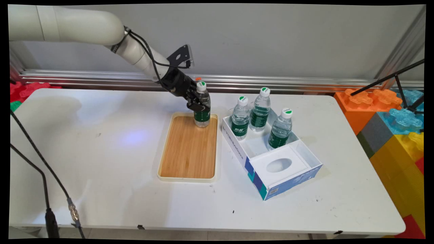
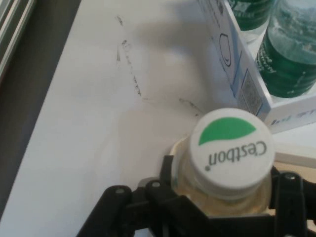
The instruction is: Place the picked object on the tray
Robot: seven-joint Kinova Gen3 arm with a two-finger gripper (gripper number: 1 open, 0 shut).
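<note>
I'm gripping the water bottle (image 1: 202, 107) mid-body with the gripper (image 1: 198, 105), standing it at the bamboo tray's (image 1: 188, 149) far corner. Full, thin plastic, probably slick, so squeezing gently.

You're looking down on a bottle's white cap (image 2: 231, 148), lettered Cestbon under a green leaf, at five o'clock. The tool (image 2: 219, 207) has its black linkage closed in on the bottle's body from both sides. At one o'clock sits a white box (image 2: 237, 64) holding green-labelled bottles (image 2: 289, 64). Scuffed white worktop (image 2: 108, 108) fills the rest.
</note>
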